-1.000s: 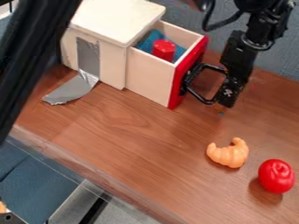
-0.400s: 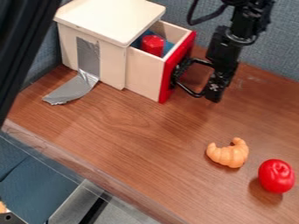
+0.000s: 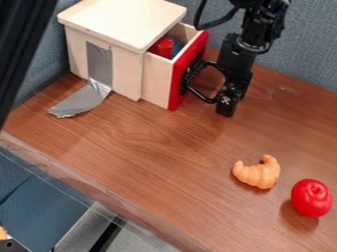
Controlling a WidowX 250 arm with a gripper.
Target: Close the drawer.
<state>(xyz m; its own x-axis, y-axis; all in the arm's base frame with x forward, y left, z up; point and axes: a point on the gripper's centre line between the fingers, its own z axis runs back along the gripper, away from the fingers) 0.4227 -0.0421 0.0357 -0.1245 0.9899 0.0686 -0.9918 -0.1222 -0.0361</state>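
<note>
Red, flat-faced front panel (image 3: 175, 92) on a pale wooden box drawer (image 3: 156, 81); drawer stands partly out of the cream-topped wooden cabinet (image 3: 117, 24), on its right side in the view. Not closed.

Black two-finger gripper (image 3: 187, 79) is at the outer end of the drawer's black loop handle, a gap away from the red panel. Placement judged deliberate: from there a push toward the cabinet would drive the drawer home. Cannot tell whether the gripper is spread, pressed together or pinching a part of the front; its ends merge with dark parts at the panel.

Silver-grey tape strip (image 3: 99, 64) runs down the cabinet wall and onto the brown wood-grain table (image 3: 151, 162); probable purpose, to keep the cabinet from sliding under load. Red block-like object (image 3: 162, 47) and blue item (image 3: 177, 47) sit inside the drawer, so they should travel with it. Orange-tan toy croissant (image 3: 256, 172) and glossy red round toy fruit (image 3: 311, 198) lie well apart from the drawer, out of its path.

Count: cabinet 1, drawer 1, gripper 1, tape strip 1, red block-like object 1, blue item 1, croissant 1, round fruit 1.
</note>
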